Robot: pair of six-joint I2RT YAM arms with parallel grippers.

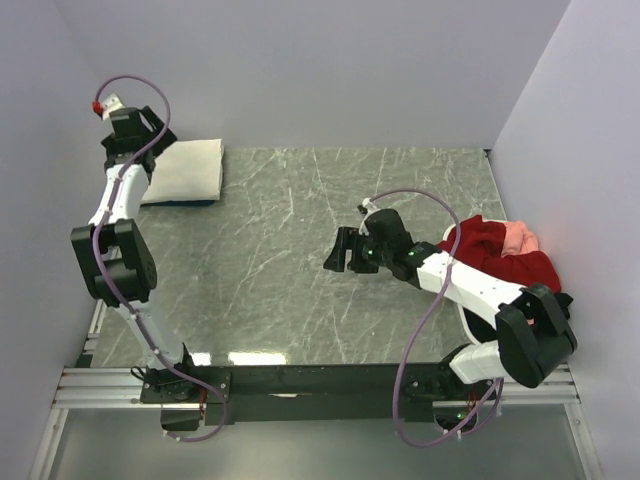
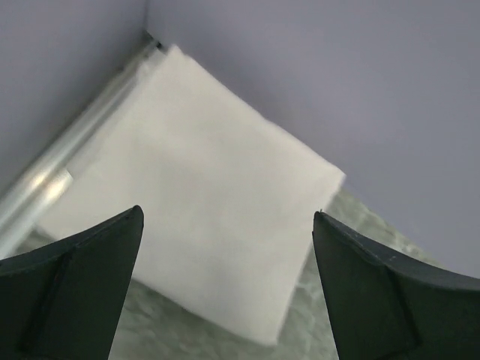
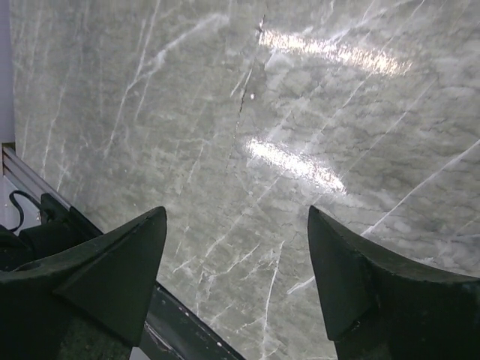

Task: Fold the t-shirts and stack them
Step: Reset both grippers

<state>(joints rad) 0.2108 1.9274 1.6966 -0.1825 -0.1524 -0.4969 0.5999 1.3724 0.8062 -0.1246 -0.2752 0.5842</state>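
Cream-white t-shirt (image 1: 185,170) lies folded in the far corner, likely parked out of the way; left gripper (image 2: 229,225) and right gripper (image 3: 236,225) spread wide, empty.

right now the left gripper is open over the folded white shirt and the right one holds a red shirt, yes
No: the right gripper holds nothing. The right wrist view shows it open over bare table; the red shirt lies at the right edge. The rest is correct.
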